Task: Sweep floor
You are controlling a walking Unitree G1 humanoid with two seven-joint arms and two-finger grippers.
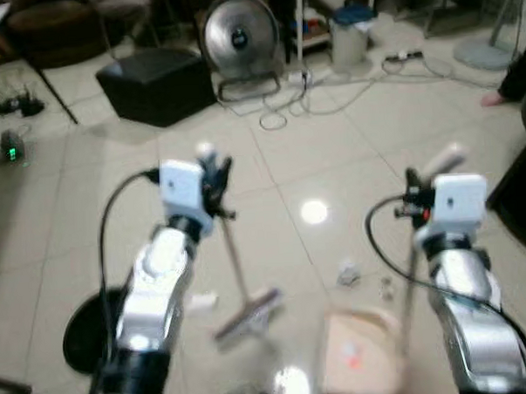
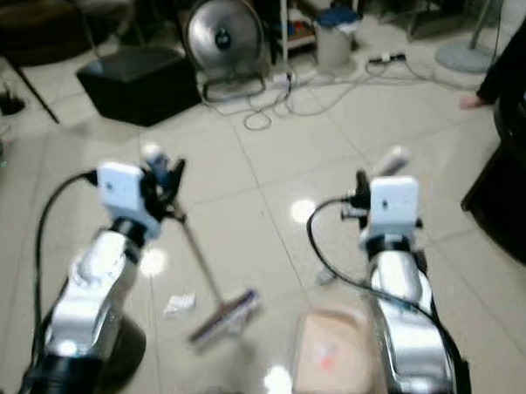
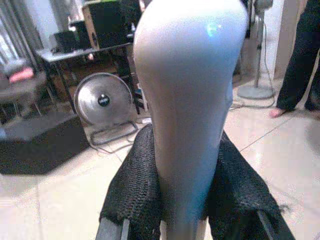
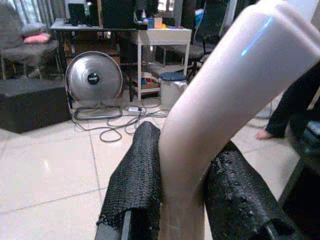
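My left gripper is shut on the pale top of a broom handle. The thin stick slants down to the broom head on the tiled floor between my arms. My right gripper is shut on the pale handle of a dustpan. Its beige pan rests on the floor just right of the broom head. Small crumpled scraps lie on the tiles beyond the pan, and another scrap lies left of the broom head.
A round floor fan, a black box, loose cables and a white bin stand at the back. A person's foot is at the far right, above dark furniture. A black round base sits near my left arm.
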